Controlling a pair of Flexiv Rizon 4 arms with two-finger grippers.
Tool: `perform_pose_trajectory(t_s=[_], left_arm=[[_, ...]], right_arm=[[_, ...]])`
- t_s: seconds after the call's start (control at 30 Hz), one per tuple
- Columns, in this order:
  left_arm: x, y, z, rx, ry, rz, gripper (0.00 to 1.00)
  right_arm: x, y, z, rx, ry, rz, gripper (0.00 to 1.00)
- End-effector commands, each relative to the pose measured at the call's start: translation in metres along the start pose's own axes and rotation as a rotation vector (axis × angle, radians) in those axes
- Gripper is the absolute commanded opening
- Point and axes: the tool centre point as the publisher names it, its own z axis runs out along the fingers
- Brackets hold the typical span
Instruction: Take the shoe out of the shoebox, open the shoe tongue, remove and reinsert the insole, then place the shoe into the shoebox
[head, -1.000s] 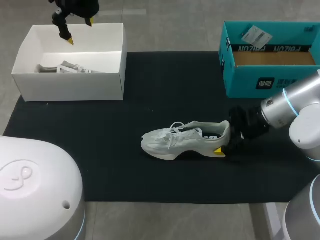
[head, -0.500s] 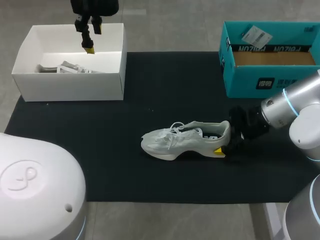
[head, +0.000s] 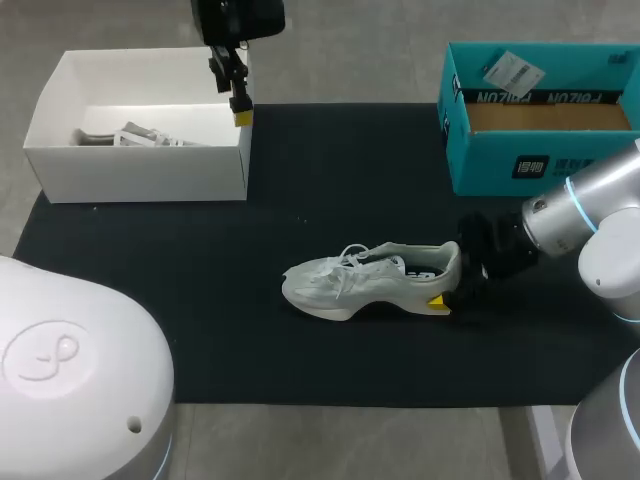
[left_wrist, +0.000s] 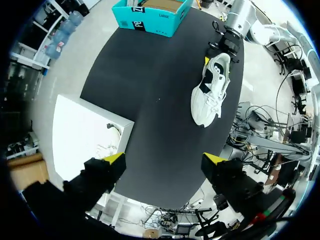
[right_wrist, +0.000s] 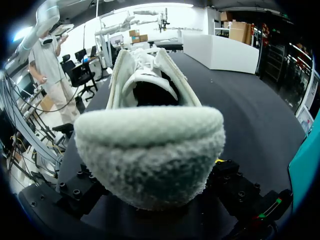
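Your shoe (head: 370, 283) stands upright on its sole on the black mat (head: 300, 200) that covers the middle of the desk, outside both boxes, with its toe toward your left side and its heel toward your right arm (head: 590, 215). The right jaws are closed on the heel: one yellow tip (head: 437, 300) presses against the near side of the sole, and in the right wrist view the fuzzy heel collar (right_wrist: 150, 155) fills the space between the fingers, with the tongue and laces beyond it. Your left arm (head: 237, 18) hangs high over the far right corner of the white shoebox (head: 150, 172), right where the box meets the mat's edge. The left jaws are spread wide with nothing in them; the left wrist view shows both yellow tips (left_wrist: 114, 158) well apart, with the box corner and bare mat below them and the shoe far ahead. A pale grey bundle (head: 130, 135) lies inside the white shoebox, though you cannot tell what it is. A teal box (head: 500, 165) sits at the far right corner of the desk, well apart from the shoe.
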Motion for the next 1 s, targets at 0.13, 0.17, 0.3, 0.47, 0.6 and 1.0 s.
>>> perform_pose_trajectory(t_s=[0.13,0.17,0.3,0.47,0.6,1.0], left_arm=[[0.001,-0.006,0.002,-0.012,0.122,-0.445,1.00],[0.001,-0.006,0.002,-0.012,0.122,-0.445,1.00],[0.001,-0.006,0.002,-0.012,0.122,-0.445,1.00],[0.001,-0.006,0.002,-0.012,0.122,-0.445,1.00],[0.001,-0.006,0.002,-0.012,0.122,-0.445,1.00],[0.070,-0.034,0.004,0.165,-0.122,-0.797,1.00]], right_arm=[[-0.003,-0.003,0.009,0.003,-0.003,0.001,0.00],[-0.003,-0.003,0.009,0.003,-0.003,0.001,0.00],[-0.003,-0.003,0.009,0.003,-0.003,0.001,0.00],[-0.003,-0.003,0.009,0.003,-0.003,0.001,0.00],[-0.003,-0.003,0.009,0.003,-0.003,0.001,0.00],[-0.003,-0.003,0.009,0.003,-0.003,0.001,0.00]])
